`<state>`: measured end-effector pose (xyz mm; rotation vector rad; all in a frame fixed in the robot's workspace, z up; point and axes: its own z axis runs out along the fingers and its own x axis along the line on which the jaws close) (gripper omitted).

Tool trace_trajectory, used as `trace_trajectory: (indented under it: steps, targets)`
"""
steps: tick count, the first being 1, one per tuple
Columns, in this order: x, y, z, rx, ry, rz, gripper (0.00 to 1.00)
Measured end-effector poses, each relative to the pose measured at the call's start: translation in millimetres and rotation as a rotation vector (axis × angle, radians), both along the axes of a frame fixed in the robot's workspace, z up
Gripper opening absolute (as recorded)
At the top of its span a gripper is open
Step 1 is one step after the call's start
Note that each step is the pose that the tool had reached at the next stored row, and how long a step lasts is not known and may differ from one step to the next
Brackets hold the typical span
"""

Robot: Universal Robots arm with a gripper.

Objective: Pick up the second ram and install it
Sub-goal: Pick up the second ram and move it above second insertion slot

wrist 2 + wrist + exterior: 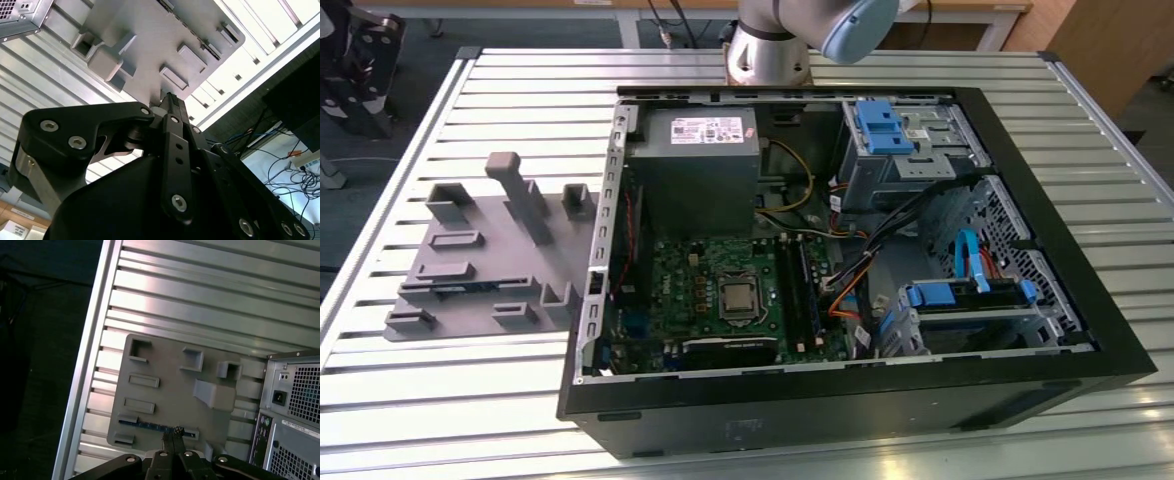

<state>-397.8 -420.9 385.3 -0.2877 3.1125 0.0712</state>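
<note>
Pick-up step, approach only, nothing grasped yet. The gripper (172,432) hangs well above the grey holder tray (165,377), jaws pinched together and empty. The second ram (149,424) stands on edge in a slot near one edge of the tray, between two holder blocks, in line with the fingertips. The open computer case (854,400) sits just beside the tray. My guess is a grasp calls for spreading the jaws across the stick's thin edge.
</note>
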Motion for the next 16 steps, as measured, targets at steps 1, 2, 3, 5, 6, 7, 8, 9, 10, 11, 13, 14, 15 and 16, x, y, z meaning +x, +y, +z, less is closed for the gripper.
trace_trajectory:
  steps: [1,2,3,5,6,7,8,9,10,11,13,14,15,16]
  targets:
    - [0.0,0.0,0.0,-0.0001,0.0001,0.003,0.11]
    - [0.0,-0.1,0.0,0.0000,0.0000,0.006,0.11]
    - [-0.1,-0.3,0.0,0.0000,0.0000,0.009,0.11]
    - [-0.1,-0.4,0.0,0.0000,0.0000,0.016,0.11]
    - [-0.1,-0.5,0.0,0.0000,0.0000,0.021,0.11]
    - [-0.1,-0.6,0.0,0.0000,0.0000,0.027,0.11]
    - [-0.1,-0.6,0.0,-0.0001,0.0001,0.035,0.11]
    - [-0.1,-0.6,0.0,-0.0001,0.0001,0.042,0.11]
    - [-0.1,-0.6,0.1,-0.0001,0.0001,0.050,0.11]
    - [-0.1,-0.6,0.1,-0.0001,0.0001,0.059,0.11]
    - [-0.1,-0.7,0.0,0.0000,0.0000,0.075,0.11]
    - [-0.1,-0.7,0.0,-0.0001,0.0000,0.082,0.11]
    - [-0.1,-0.8,0.0,-0.0001,0.0000,0.089,0.11]
    - [-0.1,-0.8,0.0,-0.0001,0.0000,0.096,0.11]
